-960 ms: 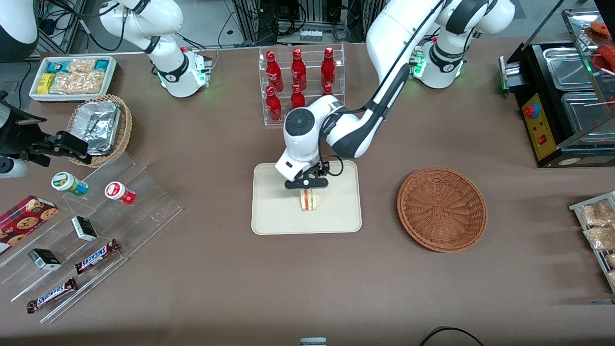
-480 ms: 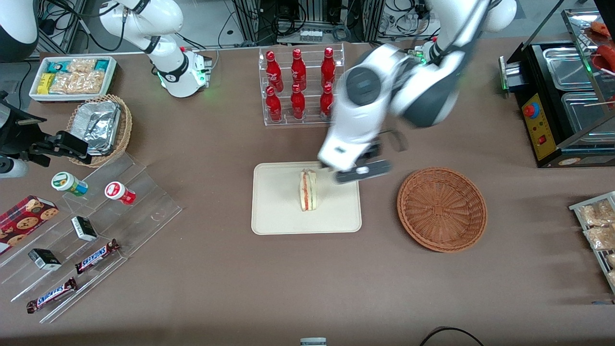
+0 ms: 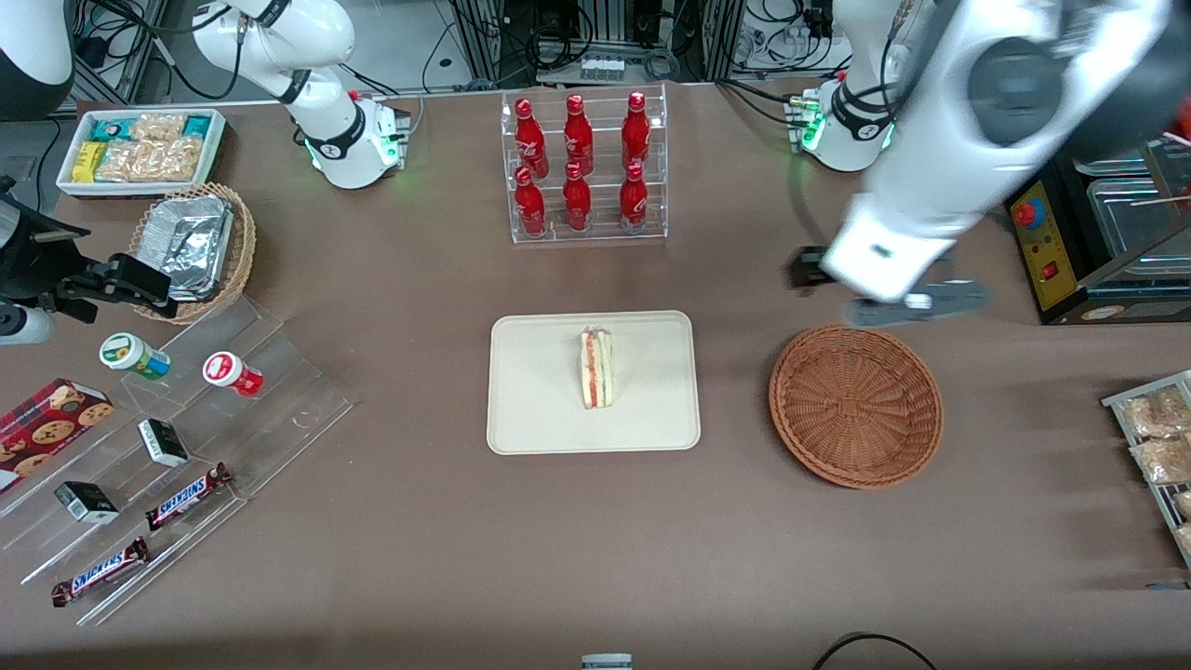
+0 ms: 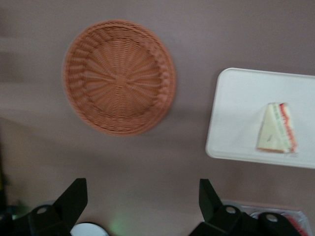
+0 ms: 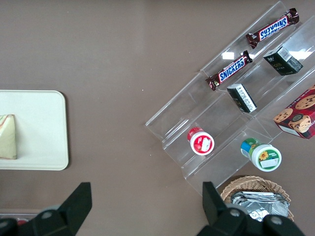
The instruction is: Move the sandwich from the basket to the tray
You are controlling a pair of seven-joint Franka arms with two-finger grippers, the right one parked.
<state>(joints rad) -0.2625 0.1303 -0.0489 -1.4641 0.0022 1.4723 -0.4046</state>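
The sandwich (image 3: 596, 368) stands on its edge in the middle of the cream tray (image 3: 540, 409), red and green filling facing up. The reddish-brown basket (image 3: 856, 405) is empty and lies beside the tray, toward the working arm's end of the table. My left gripper (image 3: 916, 305) is open and empty, raised high above the table just farther from the front camera than the basket. The left wrist view shows the open gripper (image 4: 142, 199), the basket (image 4: 119, 76), the tray (image 4: 236, 123) and the sandwich (image 4: 278, 129). The right wrist view shows the tray (image 5: 39, 132) and part of the sandwich (image 5: 7, 136).
A clear rack of red bottles (image 3: 582, 167) stands farther back than the tray. A black food warmer (image 3: 1098, 214) sits at the working arm's end. Acrylic steps with snacks (image 3: 167, 447), a tan basket of foil containers (image 3: 191, 247) and a white bin (image 3: 140, 149) lie toward the parked arm's end.
My gripper let go of the sandwich on the tray, then rose and swung away past the basket toward the working arm's end. The sandwich stays standing on the tray.
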